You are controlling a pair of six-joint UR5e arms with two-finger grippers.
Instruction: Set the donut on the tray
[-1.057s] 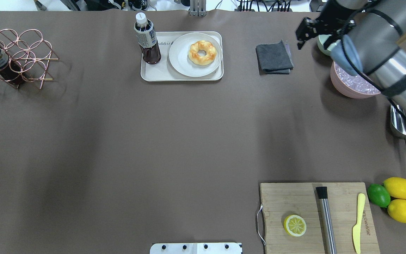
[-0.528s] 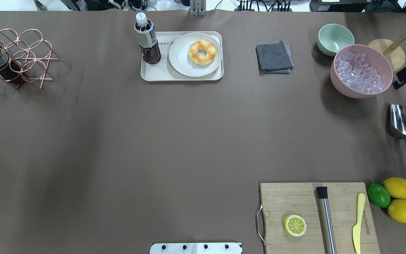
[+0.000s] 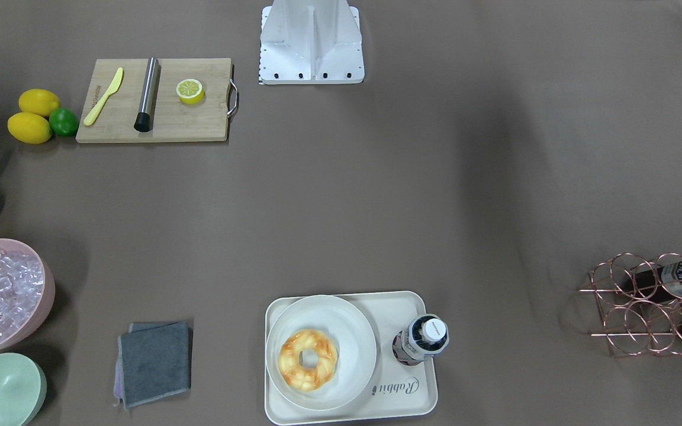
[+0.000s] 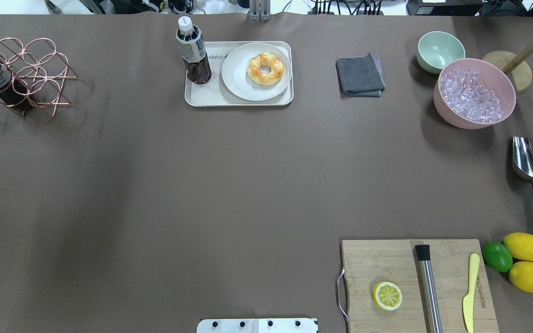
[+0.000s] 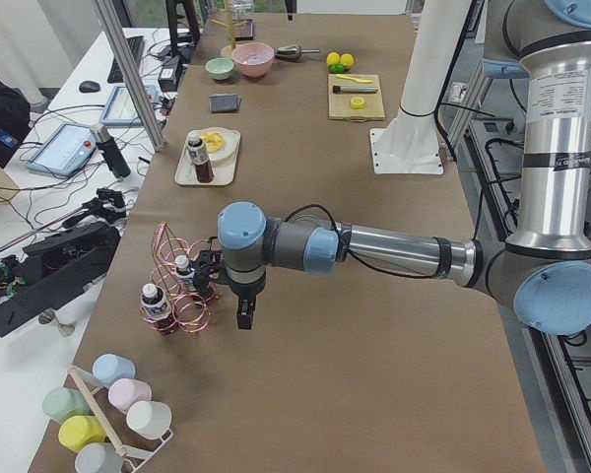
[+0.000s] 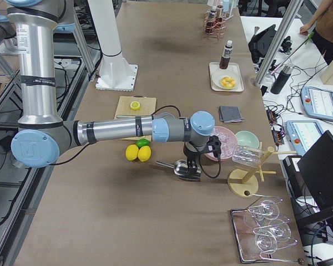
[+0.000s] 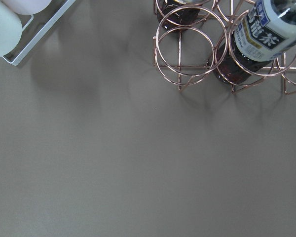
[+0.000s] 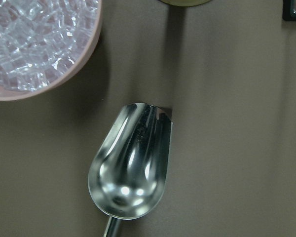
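Note:
The donut [image 4: 266,69] lies on a round white plate [image 4: 238,85] that sits on the cream tray [image 4: 201,98] at the far middle of the table. It also shows in the front-facing view [image 3: 308,360], with the tray's rim [image 3: 400,405] around the plate. A dark drink bottle [image 4: 193,55] stands upright on the tray beside the plate. My left gripper [image 5: 244,317] hangs by the copper wire rack, far from the tray; I cannot tell its state. My right gripper [image 6: 191,166] hangs over the metal scoop [image 8: 130,163]; I cannot tell its state.
A copper wire rack [image 4: 26,76] with bottles stands far left. A grey cloth [image 4: 360,74], green bowl [image 4: 440,51], pink bowl of ice [image 4: 474,92] and the scoop [image 4: 531,164] are on the right. A cutting board [image 4: 387,259] with a lemon half is near right.
My right arm has swung out of the overhead view to the right, uncovering the green bowl and the pink bowl. The donut, plate and tray have not moved.

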